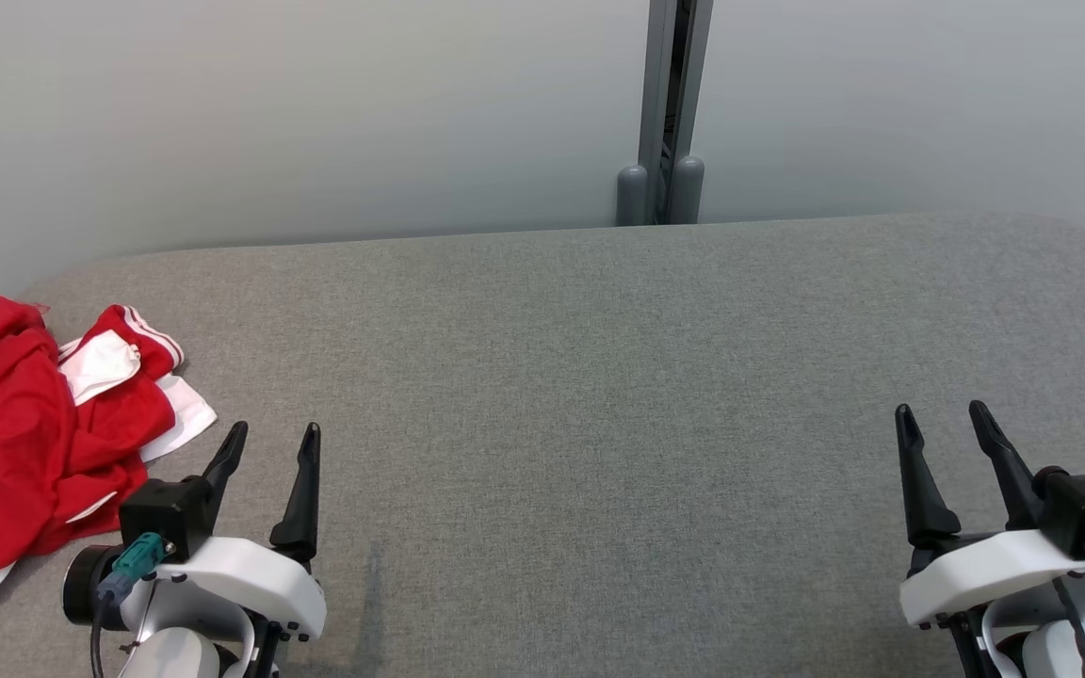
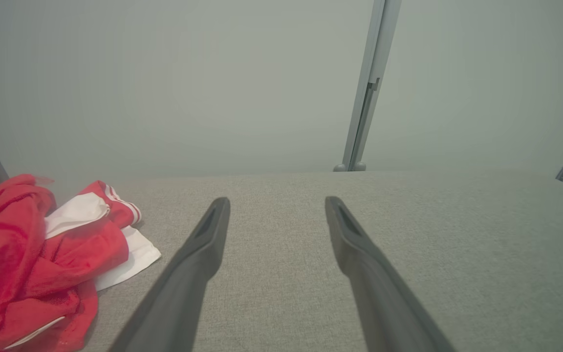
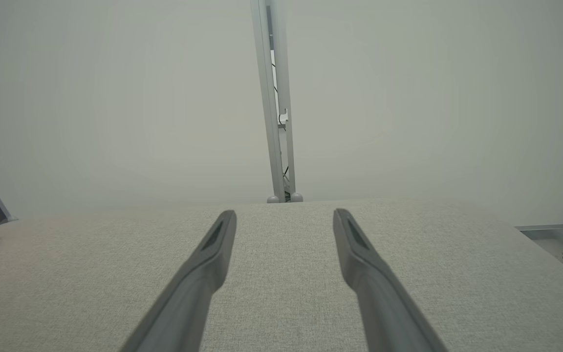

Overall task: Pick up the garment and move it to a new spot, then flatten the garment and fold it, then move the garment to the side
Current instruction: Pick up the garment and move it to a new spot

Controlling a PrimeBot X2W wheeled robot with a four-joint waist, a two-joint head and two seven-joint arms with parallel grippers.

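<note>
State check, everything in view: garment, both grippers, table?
Red and white fabric garment: crumpled heap, unfolded, not held.
Left gripper: open, empty, just right of the garment.
Right gripper: open, empty, far from the garment.
Grey fabric-covered table: bears the garment at its left end.

The garment (image 1: 24, 424) was found heaped on the table (image 1: 599, 377), at its left side. The left gripper (image 1: 275, 430) was positioned over the near left part of the table, just to the right of the garment and apart from it. The right gripper (image 1: 940, 410) was placed over the near right part, well apart from the garment. Behind the table's far edge a wall (image 1: 316, 113) was seen, with an upright post (image 1: 670, 113) set before it, right of centre.
</note>
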